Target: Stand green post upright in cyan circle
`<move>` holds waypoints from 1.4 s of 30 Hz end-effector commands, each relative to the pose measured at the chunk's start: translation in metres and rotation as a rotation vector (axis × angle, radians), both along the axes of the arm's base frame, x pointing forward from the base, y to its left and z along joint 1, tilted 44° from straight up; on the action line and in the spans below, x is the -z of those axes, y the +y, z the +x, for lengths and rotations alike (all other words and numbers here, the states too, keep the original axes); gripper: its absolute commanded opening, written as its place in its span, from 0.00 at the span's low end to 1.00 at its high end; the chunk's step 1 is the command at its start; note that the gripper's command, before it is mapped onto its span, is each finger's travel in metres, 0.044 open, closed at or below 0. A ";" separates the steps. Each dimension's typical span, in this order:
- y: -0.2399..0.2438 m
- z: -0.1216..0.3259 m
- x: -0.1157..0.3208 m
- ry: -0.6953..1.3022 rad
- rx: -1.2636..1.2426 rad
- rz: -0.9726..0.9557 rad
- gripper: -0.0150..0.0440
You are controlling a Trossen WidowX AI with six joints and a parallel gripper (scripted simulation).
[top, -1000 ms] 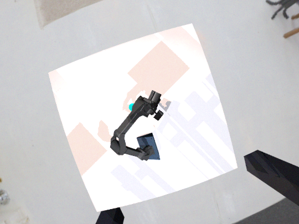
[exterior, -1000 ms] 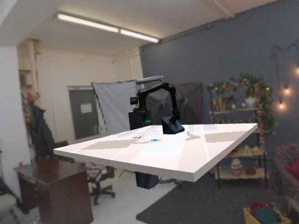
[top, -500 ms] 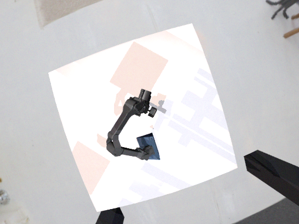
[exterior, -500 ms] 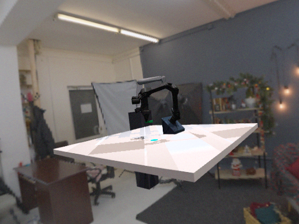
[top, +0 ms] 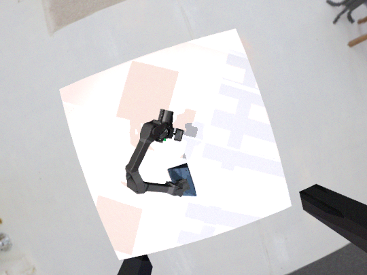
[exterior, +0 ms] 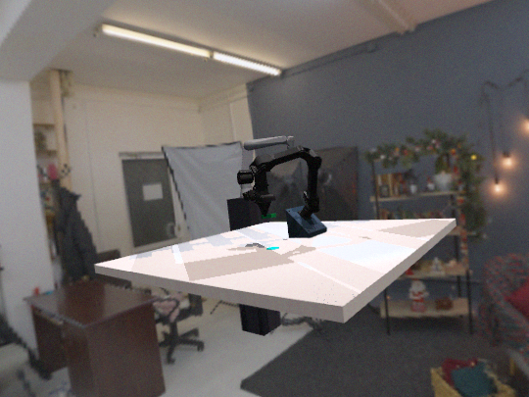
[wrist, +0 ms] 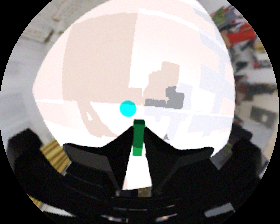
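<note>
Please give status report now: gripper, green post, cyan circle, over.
Gripper shut on green post, held above the table. Cyan circle just beyond post tip, post not yet set down. Nothing seen in the way.

Readable text: none in any view.
Table top (exterior: 313,277): plain pale colour patches, no lettering or numbers.
Arm (top: 139,151): dark casing, no brand mark or label legible.
Arm base (exterior: 305,224): dark blue block, no marking.
Back-wall panel (exterior: 152,191): a pale rectangle, too blurred to read.
Shelf items (exterior: 431,179): blurred, nothing legible.
</note>
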State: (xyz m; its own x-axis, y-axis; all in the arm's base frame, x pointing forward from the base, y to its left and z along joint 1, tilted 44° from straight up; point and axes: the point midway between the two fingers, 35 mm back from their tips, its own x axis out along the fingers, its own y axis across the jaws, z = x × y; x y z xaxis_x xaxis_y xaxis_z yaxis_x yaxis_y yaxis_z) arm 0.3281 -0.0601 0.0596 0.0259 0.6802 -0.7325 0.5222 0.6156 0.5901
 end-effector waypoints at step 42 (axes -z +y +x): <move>0.030 0.008 0.001 -0.154 -0.118 -0.163 0.29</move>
